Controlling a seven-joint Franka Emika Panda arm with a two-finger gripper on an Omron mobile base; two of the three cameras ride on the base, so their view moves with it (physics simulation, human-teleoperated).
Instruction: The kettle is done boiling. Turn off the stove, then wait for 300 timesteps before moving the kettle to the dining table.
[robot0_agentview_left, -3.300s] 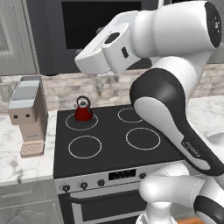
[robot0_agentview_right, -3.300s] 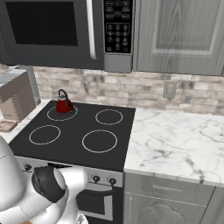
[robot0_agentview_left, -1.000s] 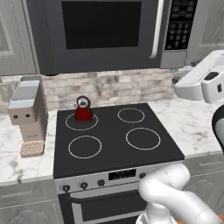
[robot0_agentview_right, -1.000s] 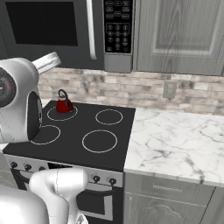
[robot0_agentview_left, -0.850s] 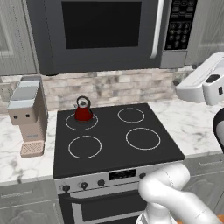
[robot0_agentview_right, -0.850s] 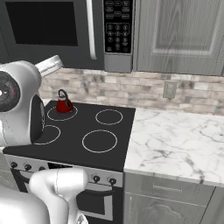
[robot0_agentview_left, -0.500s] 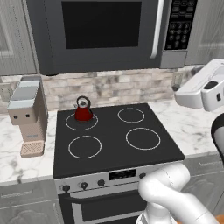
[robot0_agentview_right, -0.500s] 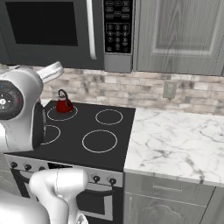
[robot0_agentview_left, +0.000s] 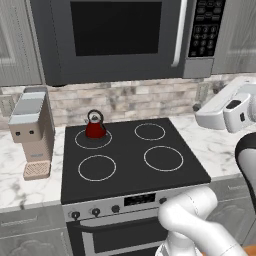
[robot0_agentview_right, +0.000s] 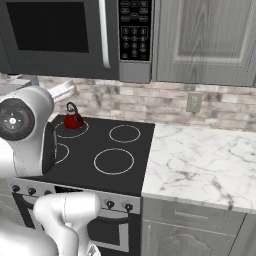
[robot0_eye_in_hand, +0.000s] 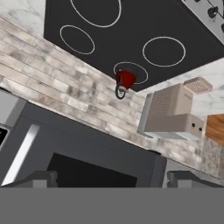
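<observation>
Gripper (robot0_eye_in_hand: 109, 178) jaws stood spread wide and held nothing, the two dark fingertips well apart at the bottom of the hand view, with the hand raised high off to the right of the stove (robot0_agentview_left: 131, 159) and looking back across it. Largest in the scene was the microwave (robot0_agentview_left: 120, 37) above, then the stove below it, black glass with four ringed burners and a row of knobs (robot0_agentview_left: 94, 212) on its silver front panel. Left of the stove stood the coffee machine (robot0_agentview_left: 33, 131) on the marble counter (robot0_agentview_right: 200, 160). Smallest was the kettle (robot0_agentview_left: 95, 127), upright on the far left burner, its looped handle on top. From the hand, the kettle lay well apart, down and to the left across the whole cooktop. The knobs, which the first step likely turns on, lay lower still and nearer, on the front face, so the hand would probably have to come down and in toward that panel before anything else. Which knob served the kettle's burner could not be told.
</observation>
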